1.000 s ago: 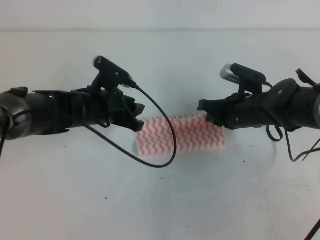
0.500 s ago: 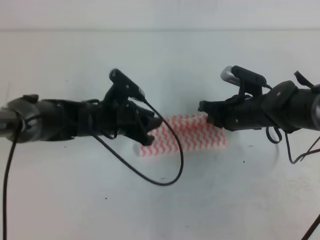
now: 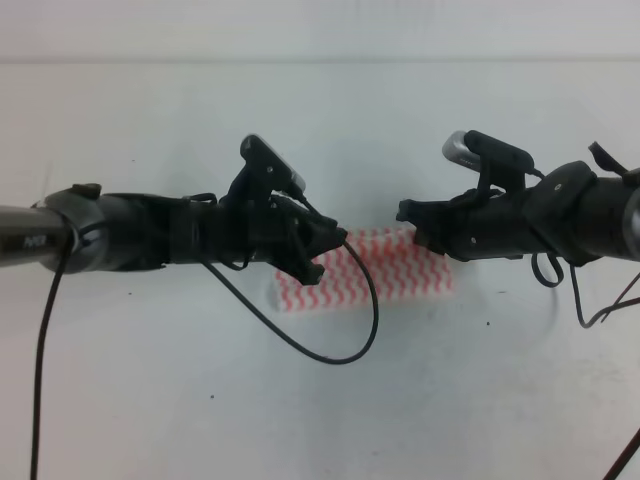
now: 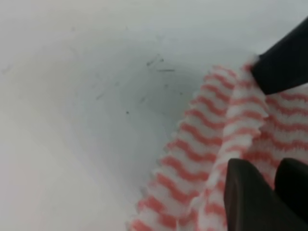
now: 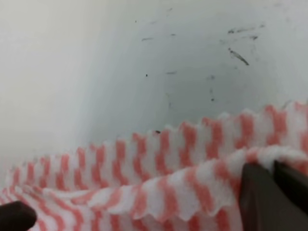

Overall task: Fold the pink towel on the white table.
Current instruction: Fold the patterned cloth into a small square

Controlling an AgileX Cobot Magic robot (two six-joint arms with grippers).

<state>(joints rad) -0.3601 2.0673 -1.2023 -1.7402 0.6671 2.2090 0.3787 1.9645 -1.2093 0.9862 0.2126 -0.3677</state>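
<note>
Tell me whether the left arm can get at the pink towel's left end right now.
Probably yes: the left gripper is already over that end of the pink towel, its fingers holding no cloth, nothing between.

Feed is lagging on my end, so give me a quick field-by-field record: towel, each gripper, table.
towel: pink towel lies as a folded band on the white table, left part hidden under the left arm
left gripper: left gripper over the towel's left end, holding no cloth
right gripper: right gripper at the towel's upper right edge, open over the cloth
table: small dark specks and scuffs, otherwise plain
</note>
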